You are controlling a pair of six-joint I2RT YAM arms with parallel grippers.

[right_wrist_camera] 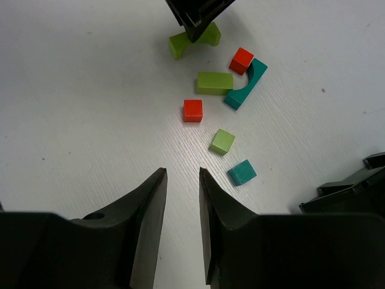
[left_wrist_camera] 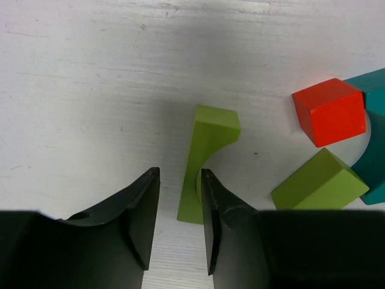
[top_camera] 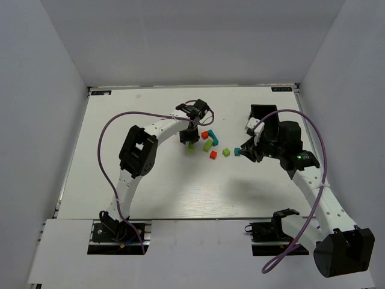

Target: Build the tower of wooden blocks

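Note:
No wood block tower shows in any view; the blocks lie singly on the white table. A lime arch (left_wrist_camera: 204,158) stands on edge under my left gripper (left_wrist_camera: 179,172), whose jaws are apart: table shows between the left finger and the arch. Just right of it are a red cube (left_wrist_camera: 329,111), a lime block (left_wrist_camera: 320,180) and a teal arch (left_wrist_camera: 378,144). My right gripper (right_wrist_camera: 181,172) hovers open with nothing between its fingers. Ahead of it lie a teal cube (right_wrist_camera: 242,172), a lime cube (right_wrist_camera: 222,141) and a second red cube (right_wrist_camera: 192,110).
A black fixture stands at the back right of the table (top_camera: 120,180), close behind the right arm. Purple cables (top_camera: 108,129) loop off both arms. White walls close in the table on three sides.

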